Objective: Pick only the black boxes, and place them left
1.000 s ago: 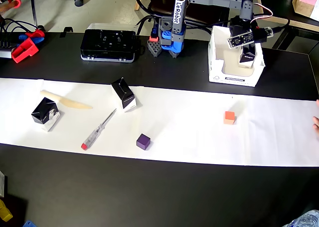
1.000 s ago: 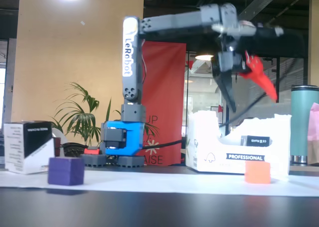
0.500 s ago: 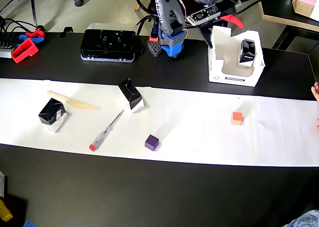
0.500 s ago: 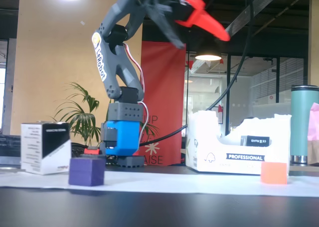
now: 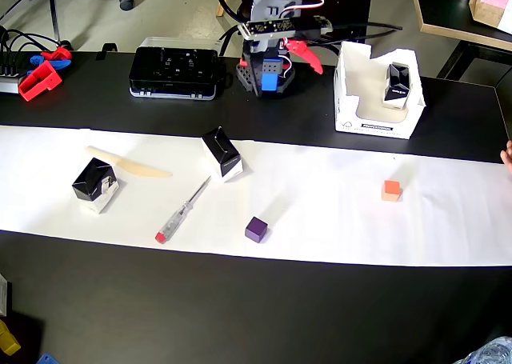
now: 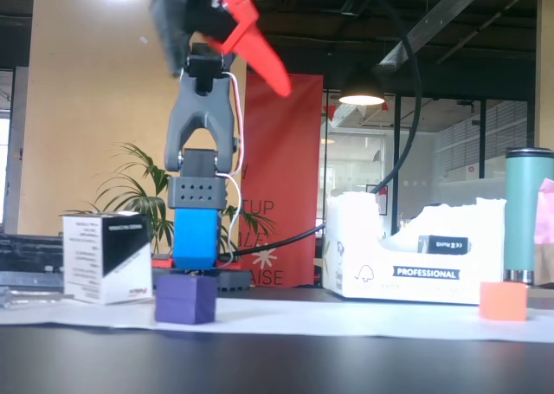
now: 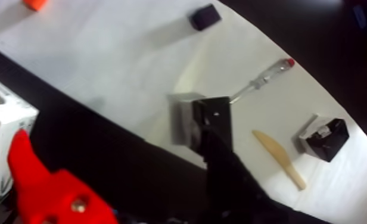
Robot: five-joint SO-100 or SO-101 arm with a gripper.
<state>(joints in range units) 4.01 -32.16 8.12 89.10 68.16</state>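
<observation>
black boxes (image 5: pixel 222 153) on white paper strip (image 5: pixel 336 212), black table (image 5: pixel 240 308).

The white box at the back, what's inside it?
One black box stands inside the white box, against its right wall in the overhead view. The rest looks empty, though the walls hide part of the floor.

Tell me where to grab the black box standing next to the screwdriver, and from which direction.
Come straight down on the black box and close the gripper across its two long side faces. It lies oblong and diagonal on the paper, so turn the wrist to match.
</observation>
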